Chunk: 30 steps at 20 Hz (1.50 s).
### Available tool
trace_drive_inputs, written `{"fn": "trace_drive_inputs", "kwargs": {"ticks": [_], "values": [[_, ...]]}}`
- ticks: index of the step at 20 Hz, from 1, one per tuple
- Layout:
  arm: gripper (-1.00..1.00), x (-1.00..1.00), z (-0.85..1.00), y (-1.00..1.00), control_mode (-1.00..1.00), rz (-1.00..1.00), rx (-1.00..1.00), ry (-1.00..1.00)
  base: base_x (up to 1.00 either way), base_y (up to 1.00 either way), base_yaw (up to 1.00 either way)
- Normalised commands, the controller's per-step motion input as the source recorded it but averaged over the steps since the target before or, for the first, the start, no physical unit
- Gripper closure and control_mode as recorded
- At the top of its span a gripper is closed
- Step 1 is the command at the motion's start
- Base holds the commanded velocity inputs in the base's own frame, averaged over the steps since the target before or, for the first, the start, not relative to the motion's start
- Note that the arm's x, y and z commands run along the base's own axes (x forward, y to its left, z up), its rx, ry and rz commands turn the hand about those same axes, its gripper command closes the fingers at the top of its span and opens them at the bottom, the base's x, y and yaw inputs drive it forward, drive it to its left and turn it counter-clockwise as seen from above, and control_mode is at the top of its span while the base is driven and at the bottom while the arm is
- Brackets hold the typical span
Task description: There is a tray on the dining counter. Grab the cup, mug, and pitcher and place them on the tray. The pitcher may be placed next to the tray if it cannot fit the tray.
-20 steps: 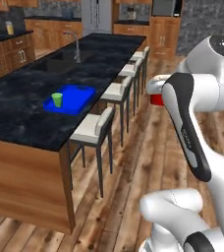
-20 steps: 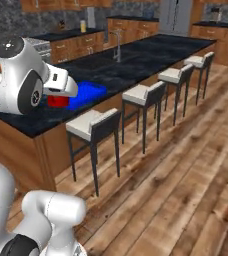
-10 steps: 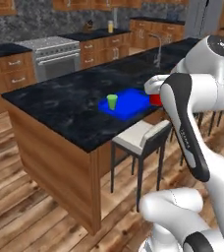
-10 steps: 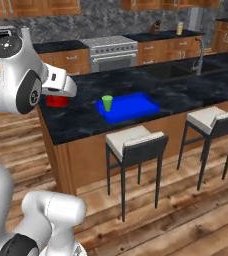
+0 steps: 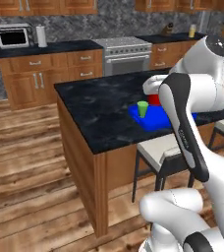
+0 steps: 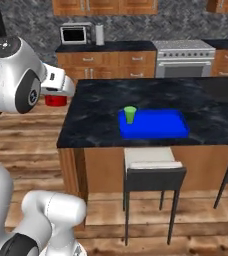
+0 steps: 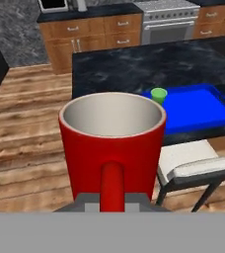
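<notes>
Claw [image 6: 56, 99] closed on the red mug [image 6: 55, 100], held upright in the air off the left end of the desk [image 6: 91, 125], above the wood floor; in the hand view the mug [image 7: 112, 143] shows its handle toward the camera; green cup [image 6: 130, 114] upright at the left end of the blue tray [image 6: 161, 131], on the side away from the desk's front edge; stool [image 6: 151, 165] tucked below the tray.

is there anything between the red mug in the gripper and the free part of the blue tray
Nothing visible blocks it. The mug hangs off the counter's end, over the floor. On the tray only the cup stands, at its far-left corner; the rest is bare, and the dining counter between is open.
</notes>
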Motion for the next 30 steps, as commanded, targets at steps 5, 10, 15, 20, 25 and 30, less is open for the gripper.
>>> {"fn": "trace_drive_inputs", "kwargs": {"ticks": [5, 10, 15, 20, 25, 30], "values": [[1.0, 0.0, 0.0, 0.0, 1.0, 0.0, 0.0, 0.0, 0.08, -0.95, 0.46], [1.0, 0.0, 0.0, 0.0, 1.0, 0.0, 0.0, 0.0, 0.12, -0.81, 0.29], [1.0, 0.0, 0.0, 0.0, 1.0, 0.0, 0.0, 0.0, 0.31, -0.71, 0.1], [1.0, 0.0, 0.0, 0.0, 1.0, 0.0, 0.0, 0.0, 0.68, -0.31, 0.0], [1.0, 0.0, 0.0, 0.0, 1.0, 0.0, 0.0, 0.0, 0.69, -0.37, 0.0], [1.0, 0.0, 0.0, 0.0, 1.0, 0.0, 0.0, 0.0, 0.52, -0.48, 0.0]]}}
